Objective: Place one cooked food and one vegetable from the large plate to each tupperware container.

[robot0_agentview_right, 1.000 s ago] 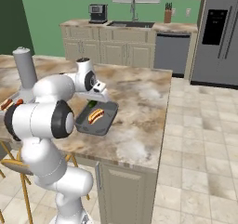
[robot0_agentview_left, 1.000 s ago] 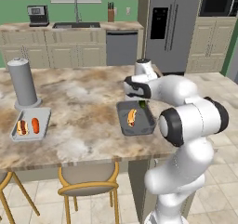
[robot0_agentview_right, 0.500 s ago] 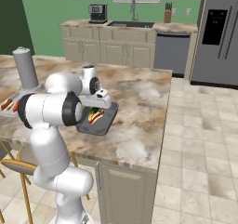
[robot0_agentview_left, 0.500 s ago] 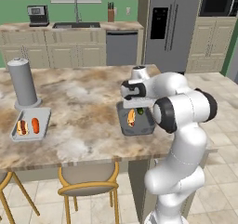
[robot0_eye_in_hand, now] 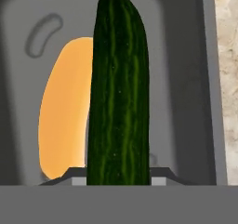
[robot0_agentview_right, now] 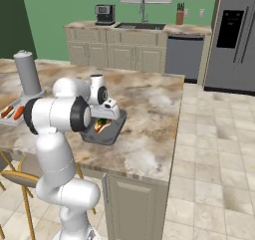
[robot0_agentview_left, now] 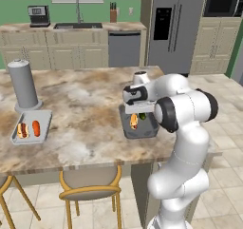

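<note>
My gripper [robot0_eye_in_hand: 118, 175] is shut on the dark green cucumber [robot0_eye_in_hand: 118, 93], which stands out lengthwise from between the fingers. It hangs low over the darker tupperware container [robot0_eye_in_hand: 186, 79], partly covering the tan bun of a hot dog [robot0_eye_in_hand: 62, 111] that lies inside. From the base, the hand [robot0_agentview_left: 138, 100] sits right over this dark tray [robot0_agentview_left: 151, 128], with the hot dog [robot0_agentview_left: 134, 122] and a bit of green cucumber [robot0_agentview_left: 142, 116] under it. The lighter container [robot0_agentview_left: 28, 138] at the far left holds a hot dog [robot0_agentview_left: 22, 130] and the carrot [robot0_agentview_left: 36, 127]. The large plate is out of view.
A tall grey cylinder [robot0_agentview_left: 23, 84] stands just behind the light tray. Both trays rest on a marble island counter [robot0_agentview_left: 85, 104], the dark one close to its front right corner. Two wooden stools [robot0_agentview_left: 90, 187] stand below the front edge.
The hand has come down and slightly forward over the dark tray, carrying the cucumber with it. The trays and the food in them have stayed in place.
</note>
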Controlling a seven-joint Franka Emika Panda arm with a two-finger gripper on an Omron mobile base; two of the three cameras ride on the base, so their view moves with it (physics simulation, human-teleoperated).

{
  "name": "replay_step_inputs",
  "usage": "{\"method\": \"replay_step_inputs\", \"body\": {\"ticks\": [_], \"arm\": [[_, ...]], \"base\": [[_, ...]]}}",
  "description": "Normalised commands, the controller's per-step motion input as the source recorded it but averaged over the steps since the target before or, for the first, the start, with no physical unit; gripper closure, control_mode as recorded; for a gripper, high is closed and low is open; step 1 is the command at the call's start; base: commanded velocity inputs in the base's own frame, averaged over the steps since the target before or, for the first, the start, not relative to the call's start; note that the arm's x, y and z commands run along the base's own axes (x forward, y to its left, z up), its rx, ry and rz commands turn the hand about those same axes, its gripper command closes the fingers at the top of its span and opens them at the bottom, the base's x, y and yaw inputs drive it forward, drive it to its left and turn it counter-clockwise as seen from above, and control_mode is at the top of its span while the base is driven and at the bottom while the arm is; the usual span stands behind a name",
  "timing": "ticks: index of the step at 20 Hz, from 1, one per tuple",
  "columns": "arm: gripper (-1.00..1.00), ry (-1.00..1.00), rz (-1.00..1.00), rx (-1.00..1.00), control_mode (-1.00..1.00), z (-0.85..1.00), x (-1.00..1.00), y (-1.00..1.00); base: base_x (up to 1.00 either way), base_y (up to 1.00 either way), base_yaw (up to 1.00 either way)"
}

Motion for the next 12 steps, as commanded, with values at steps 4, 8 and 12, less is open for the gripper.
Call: {"method": "replay_step_inputs", "body": {"ticks": [4,8,12], "arm": [[1.00,0.00,0.00,-0.01,-1.00,-0.43,0.05,0.00],[1.00,0.00,0.00,-0.03,-1.00,-0.35,0.06,0.00],[1.00,0.00,0.00,0.00,-1.00,-0.11,0.00,0.00]], "base": [[0.00,0.00,0.00],[0.00,0.00,0.00],[0.00,0.00,0.00]]}}
